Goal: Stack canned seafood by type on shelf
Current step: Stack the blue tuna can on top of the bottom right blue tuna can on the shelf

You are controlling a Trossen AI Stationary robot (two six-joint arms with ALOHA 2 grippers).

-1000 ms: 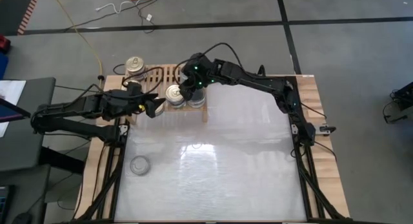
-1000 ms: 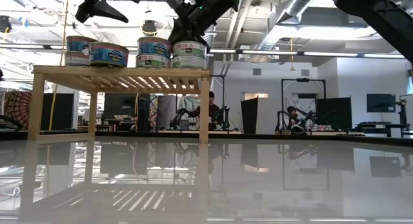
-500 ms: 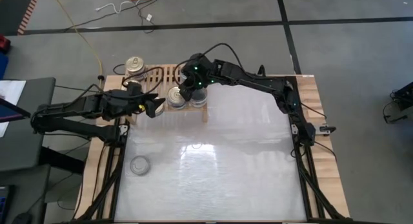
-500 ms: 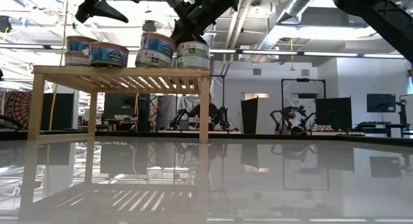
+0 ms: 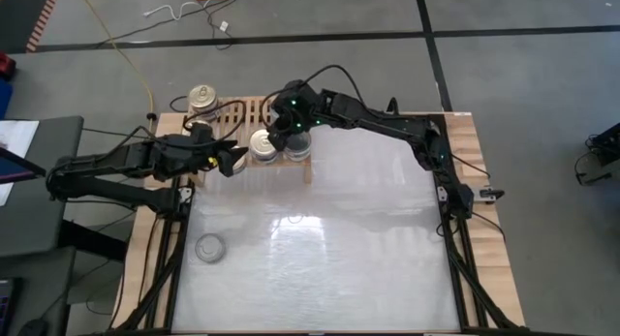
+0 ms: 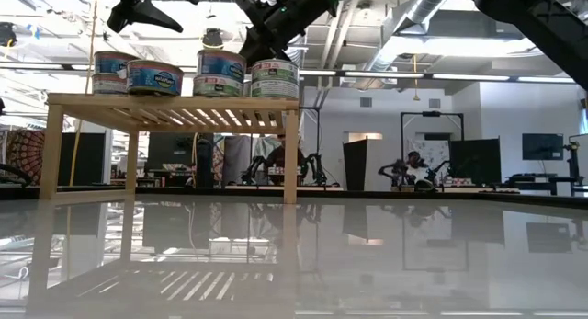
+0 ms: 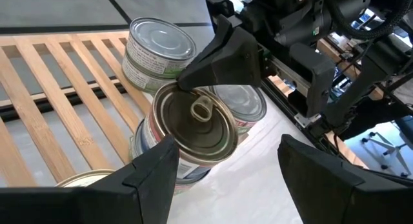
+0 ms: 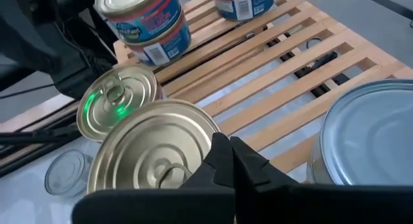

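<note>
Above the shelf (image 5: 254, 111), your right claw (image 5: 281, 136) pinched a gold-topped tin (image 7: 193, 121) by its rim. Rigid and slick, it looked likely to slip; your left claw (image 5: 232, 160) waited spread.

Shelf (image 5: 244, 111) stands at the far edge of the table (image 5: 368, 239), toward its far-left corner. On it, a stack of cans (image 5: 202, 97) sits at the shelf's far-left end. Two further stacks sit side by side at the shelf's near-right end: left stack (image 5: 261, 142), right stack (image 5: 297, 145). Right gripper (image 5: 284, 135) is between their tops. Left gripper (image 5: 232, 160) is just left of them. One single can (image 5: 209, 247) lies on the table near the left edge
</note>
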